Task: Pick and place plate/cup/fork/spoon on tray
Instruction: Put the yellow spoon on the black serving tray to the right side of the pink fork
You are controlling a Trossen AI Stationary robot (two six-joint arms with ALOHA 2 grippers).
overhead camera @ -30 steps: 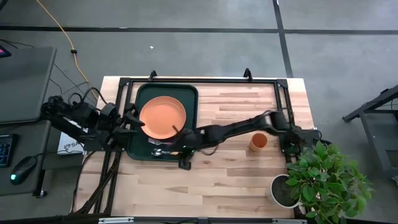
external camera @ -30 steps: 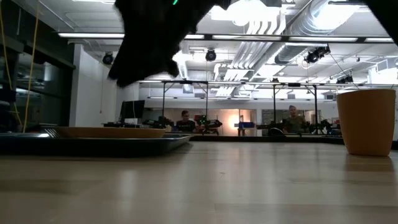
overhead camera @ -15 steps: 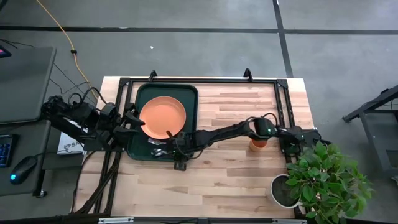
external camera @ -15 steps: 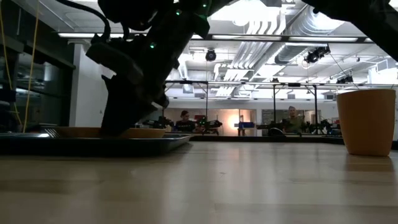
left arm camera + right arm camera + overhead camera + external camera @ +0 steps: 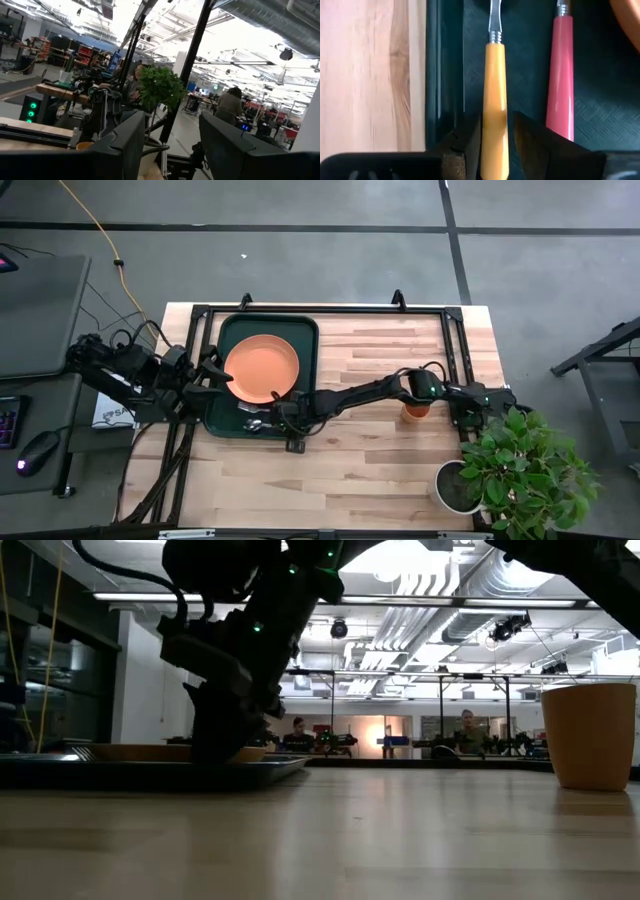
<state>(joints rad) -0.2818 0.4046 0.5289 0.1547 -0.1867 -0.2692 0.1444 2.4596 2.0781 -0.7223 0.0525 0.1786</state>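
The dark green tray (image 5: 225,340) lies at the table's far left with the orange plate (image 5: 262,370) on it. The fork (image 5: 559,75) lies on the tray floor (image 5: 525,60) by the near rim. The spoon (image 5: 495,95) lies beside it, parallel, its handle between the fingers of my right gripper (image 5: 496,150). That gripper (image 5: 285,420) is low over the tray's near edge and also shows in the low view (image 5: 225,730). The orange cup (image 5: 590,735) stands on the table at the right, partly under my right arm (image 5: 414,410). My left gripper (image 5: 167,145) is open and empty at the tray's left side. My right gripper pinches the free end of the spoon's orange handle (image 5: 495,135) between its two fingers (image 5: 470,145). The fingers come slanting down from the table's right and lie along the spoon. The spoon is level, low at the tray floor; whether it rests there I cannot tell.
A grey pot with a green plant (image 5: 525,465) stands at the table's near right corner. A black frame (image 5: 330,310) runs around the table's edges. Bare wood (image 5: 380,470) lies between tray and plant. People sit in the room behind (image 5: 465,730).
My right gripper has come down and a little toward the table's left edge, down to the tray's near edge, with the spoon. The plate, fork and cup have stayed put.
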